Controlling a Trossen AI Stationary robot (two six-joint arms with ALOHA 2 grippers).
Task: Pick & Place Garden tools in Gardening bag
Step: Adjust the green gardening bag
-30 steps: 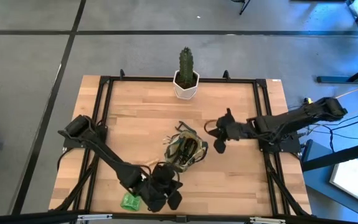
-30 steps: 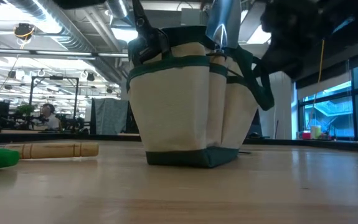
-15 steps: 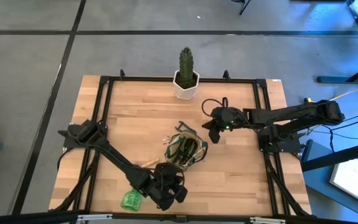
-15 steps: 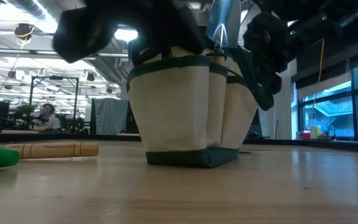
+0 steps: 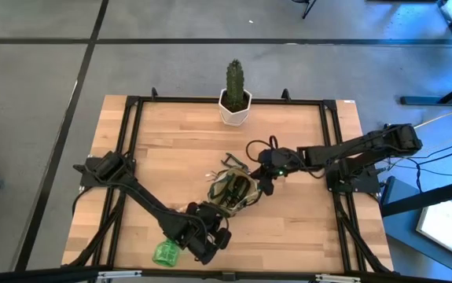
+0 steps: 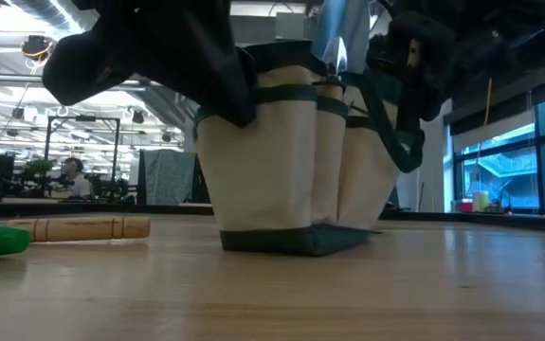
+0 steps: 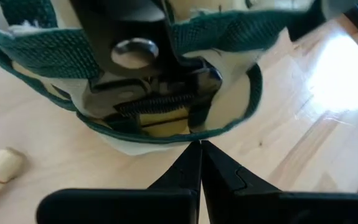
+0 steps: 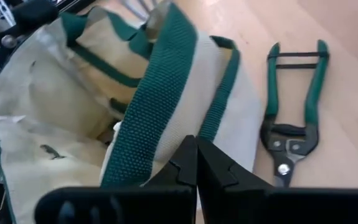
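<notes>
The gardening bag (image 5: pixel 233 192) stands upright on its base at the table's middle. It holds dark-handled shears (image 7: pixel 160 99), and a silver blade (image 6: pixel 340 28) sticks up out of it. My left gripper (image 7: pixel 198 148) is shut, its tips at the bag's near pocket rim. My right gripper (image 8: pixel 194 144) is shut at the bag's right side, beside a green strap. Green-handled shears (image 8: pixel 291 118) lie flat on the table next to the bag. A green spray bottle (image 5: pixel 164 253) and a wooden handle (image 6: pixel 82 227) lie near the front left. My left gripper points its shut tips slanting down at the green-edged rim of the bag's near pocket (image 7: pixel 166 138); whether they touch it I cannot tell. My right gripper has its shut fingertips against the bag's tan side cloth (image 8: pixel 179 124) beside the green webbing strap, slanting down from the table's right. The bag stays on its base.
A cactus in a white pot (image 5: pixel 235 98) stands at the far edge. A black frame (image 5: pixel 131 141) runs round the tabletop. Bare wood lies to the bag's right and near side (image 5: pixel 304 228).
Both grippers have sunk and tipped further down toward the bag, staying shut. My right gripper has gone toward the table's left, up to the bag's side; my left has gone toward the far edge, up to the near pocket. The bag has shifted slightly on the table.
</notes>
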